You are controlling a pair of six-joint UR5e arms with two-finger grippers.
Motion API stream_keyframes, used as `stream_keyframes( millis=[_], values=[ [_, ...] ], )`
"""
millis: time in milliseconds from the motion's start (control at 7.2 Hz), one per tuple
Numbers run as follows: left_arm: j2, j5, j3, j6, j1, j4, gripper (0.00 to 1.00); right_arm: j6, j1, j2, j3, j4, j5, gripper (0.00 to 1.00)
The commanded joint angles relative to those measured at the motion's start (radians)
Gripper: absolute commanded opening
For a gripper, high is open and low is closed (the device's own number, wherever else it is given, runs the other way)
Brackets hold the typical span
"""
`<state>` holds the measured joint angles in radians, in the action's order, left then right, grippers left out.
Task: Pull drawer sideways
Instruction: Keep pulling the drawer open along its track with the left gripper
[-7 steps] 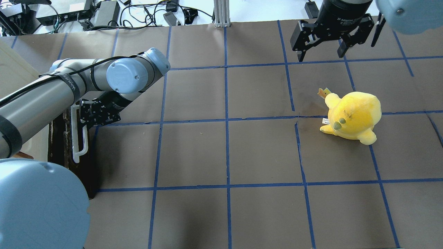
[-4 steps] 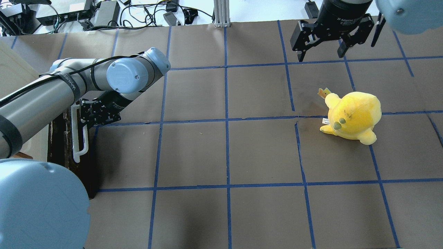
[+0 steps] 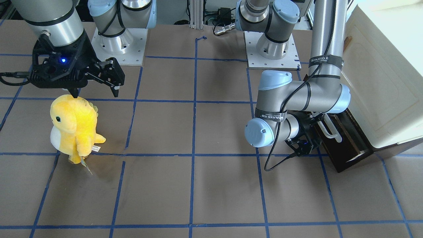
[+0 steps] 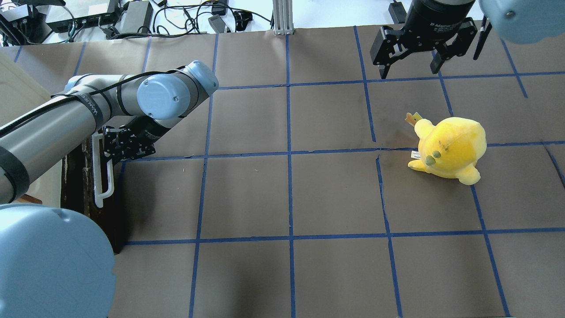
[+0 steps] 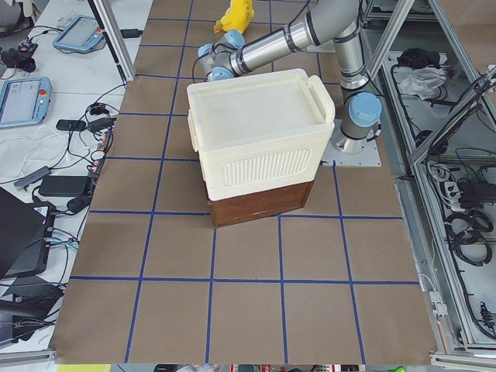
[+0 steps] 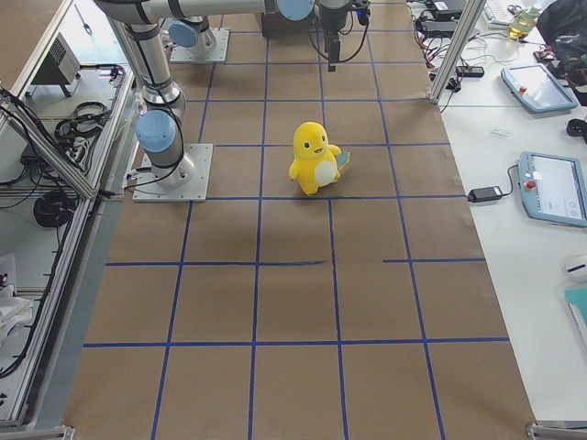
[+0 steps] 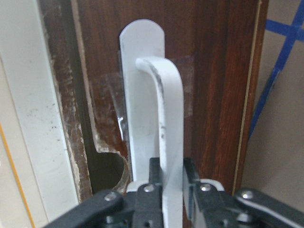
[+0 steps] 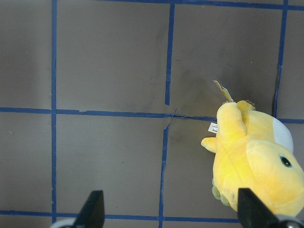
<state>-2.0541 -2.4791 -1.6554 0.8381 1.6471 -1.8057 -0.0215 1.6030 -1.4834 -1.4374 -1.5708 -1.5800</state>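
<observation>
brown drawer (image 3: 347,150) under cream cabinet (image 3: 380,82) (left tool (image 7: 172,173) clamps its white handle (image 7: 168,109))

The table (image 4: 247,194) is covered with brown paper, marked into large squares by blue tape lines (image 4: 289,152). In the overhead view a yellow plush toy (image 4: 450,148) sits right of centre, across a horizontal tape line. In the right-side view it stands upright. At the right edge of the front-facing view the dark brown drawer (image 3: 347,145) rests on the paper beneath a cream cabinet (image 3: 380,82). In the upper part of that view two white mounting plates (image 3: 137,56) (image 3: 252,61) lie flat on the surface.
</observation>
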Motion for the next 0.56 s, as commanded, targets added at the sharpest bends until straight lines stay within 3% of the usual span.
stream_keyframes(
  millis=[0, 417],
  values=[
    [0.000, 0.003, 0.000, -0.001, 0.005, 0.003, 0.16, 0.000, 0.000, 0.000, 0.000, 0.000, 0.000, 1.00],
    [0.002, 0.020, 0.006, -0.001, 0.007, 0.005, 0.16, 0.000, 0.000, 0.000, 0.000, 0.000, 0.000, 1.00]
  ],
)
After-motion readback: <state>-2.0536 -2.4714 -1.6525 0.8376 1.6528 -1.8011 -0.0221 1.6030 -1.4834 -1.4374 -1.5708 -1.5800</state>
